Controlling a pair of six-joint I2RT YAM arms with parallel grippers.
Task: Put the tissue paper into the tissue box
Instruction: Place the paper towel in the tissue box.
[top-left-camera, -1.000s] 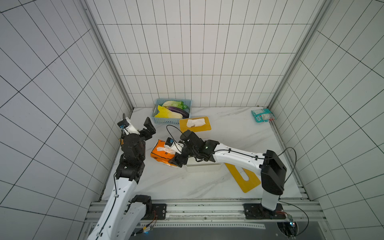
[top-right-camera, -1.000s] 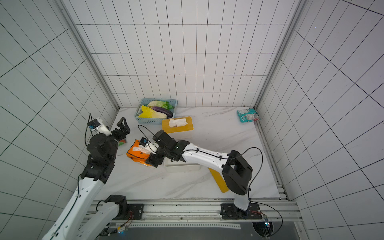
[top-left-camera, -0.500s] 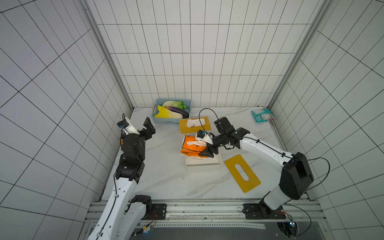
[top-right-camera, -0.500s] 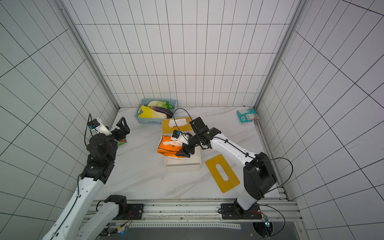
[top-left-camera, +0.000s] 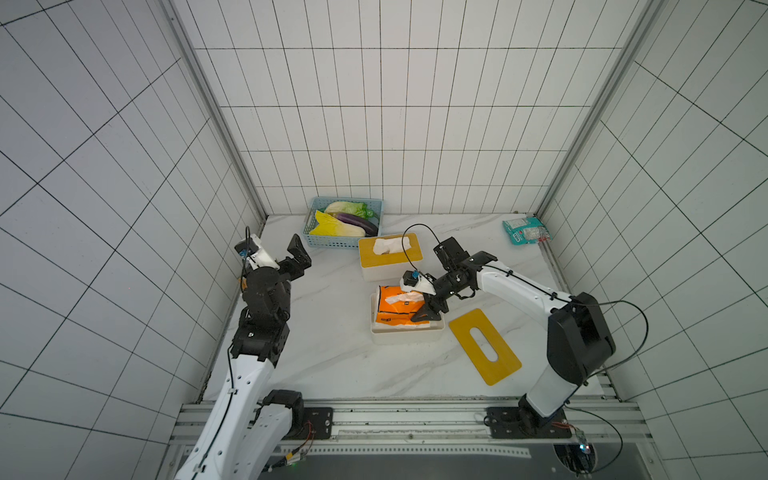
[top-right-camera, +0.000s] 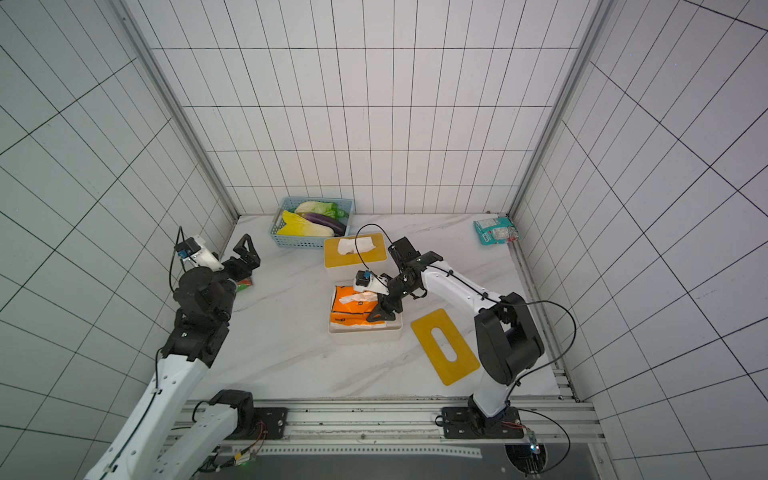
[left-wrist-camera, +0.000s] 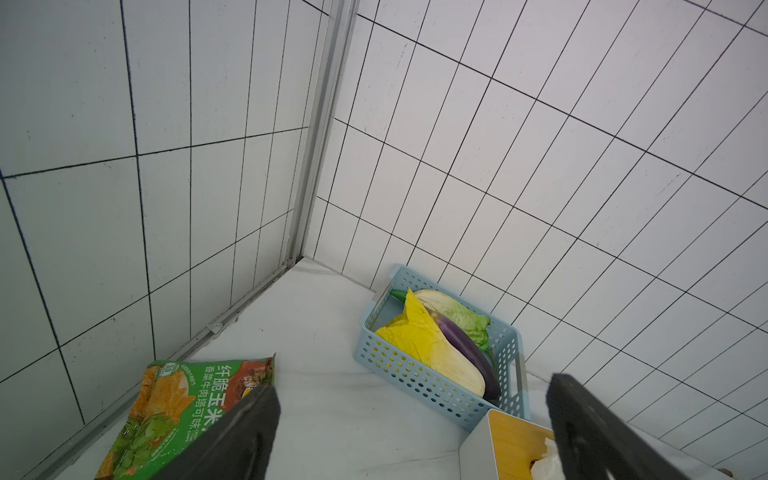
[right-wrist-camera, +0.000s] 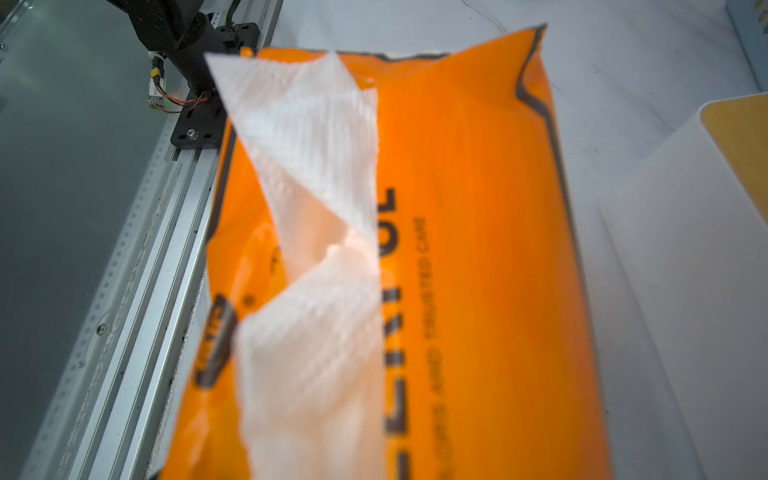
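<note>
The tissue paper is an orange pack (top-left-camera: 397, 305) with a white sheet sticking out of its top. It lies inside the rim of the open white tissue box (top-left-camera: 405, 336) at mid-table in both top views. My right gripper (top-left-camera: 430, 312) is shut on the pack's right end. In the right wrist view the pack (right-wrist-camera: 478, 249) fills the frame and the fingers do not show. My left gripper (top-left-camera: 297, 255) hangs open and empty near the left wall, far from the box. Its dark fingers (left-wrist-camera: 241, 436) stand wide apart in the left wrist view.
The box's yellow slotted lid (top-left-camera: 484, 347) lies flat on the table to the right. A second, lidded tissue box (top-left-camera: 390, 257) stands behind. A blue basket of vegetables (top-left-camera: 343, 224) is at the back, a teal packet (top-left-camera: 525, 230) at the back right, and a green snack bag (left-wrist-camera: 187, 411) by the left wall.
My right arm has carried the orange pack from the table's left side rightward over the white box and lowered it inside the rim. The left arm has stayed still.
</note>
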